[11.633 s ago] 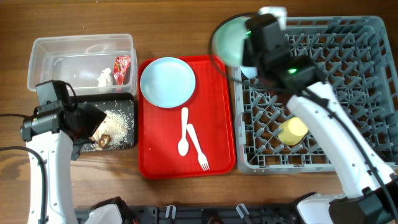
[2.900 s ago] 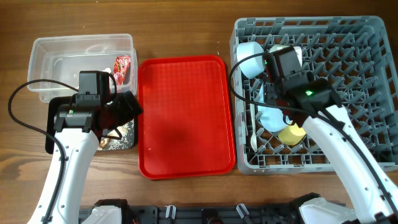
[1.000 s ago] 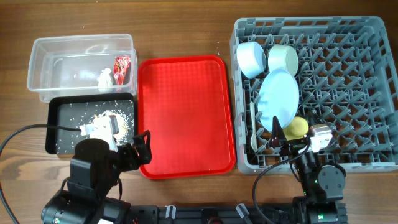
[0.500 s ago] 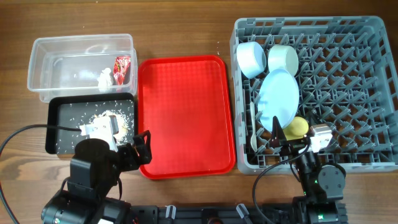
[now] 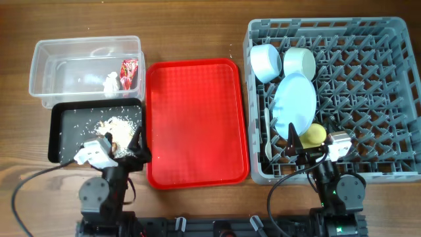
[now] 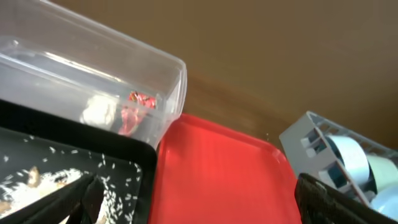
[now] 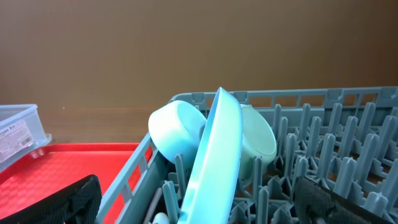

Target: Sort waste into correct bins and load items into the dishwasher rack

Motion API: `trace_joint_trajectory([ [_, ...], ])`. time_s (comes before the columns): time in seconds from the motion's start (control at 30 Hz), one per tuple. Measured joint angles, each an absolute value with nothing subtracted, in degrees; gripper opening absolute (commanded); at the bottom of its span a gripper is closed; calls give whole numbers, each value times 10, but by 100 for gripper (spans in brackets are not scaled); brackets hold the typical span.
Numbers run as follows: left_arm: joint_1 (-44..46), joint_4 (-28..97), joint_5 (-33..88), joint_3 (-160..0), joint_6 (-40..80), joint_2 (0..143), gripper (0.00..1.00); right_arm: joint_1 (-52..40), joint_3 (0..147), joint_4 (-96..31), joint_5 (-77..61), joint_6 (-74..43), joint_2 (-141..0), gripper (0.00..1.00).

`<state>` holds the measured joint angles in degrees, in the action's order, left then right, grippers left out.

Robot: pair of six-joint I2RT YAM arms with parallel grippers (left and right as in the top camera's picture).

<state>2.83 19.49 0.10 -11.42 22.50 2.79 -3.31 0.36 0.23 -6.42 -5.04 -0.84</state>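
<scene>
Your left jaws are hanging wide open and empty, rice (image 6: 31, 186) sitting just ahead-left in the black tray (image 6: 93, 147), wrapper (image 6: 134, 114) and tissue (image 6: 99, 112) beyond in the clear tub (image 6: 177, 71). Your right jaws are gaping empty too, plate (image 7: 217, 155) standing edge-on dead ahead in the rack (image 7: 373, 94).

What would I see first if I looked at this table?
The big bright red tray in the middle jumps out first. Right of it, the grey rack holds a pale blue plate standing on edge, a pale blue bowl, a pale green bowl and a yellow cup. On the left, white rice lies scattered in a black tray.
</scene>
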Motion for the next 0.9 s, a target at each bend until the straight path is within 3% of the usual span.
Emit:
trace_joint_trajectory([
  [0.07,28,57,2,-40,215,9,100,-33,4,2,-64,-50,-8,100],
  [0.13,28,13,3,-12,186,7,100,-33,4,2,-64,-50,-8,100],
  [0.9,28,43,10,-7,153,7,100,-33,4,2,-64,-50,-8,100],
])
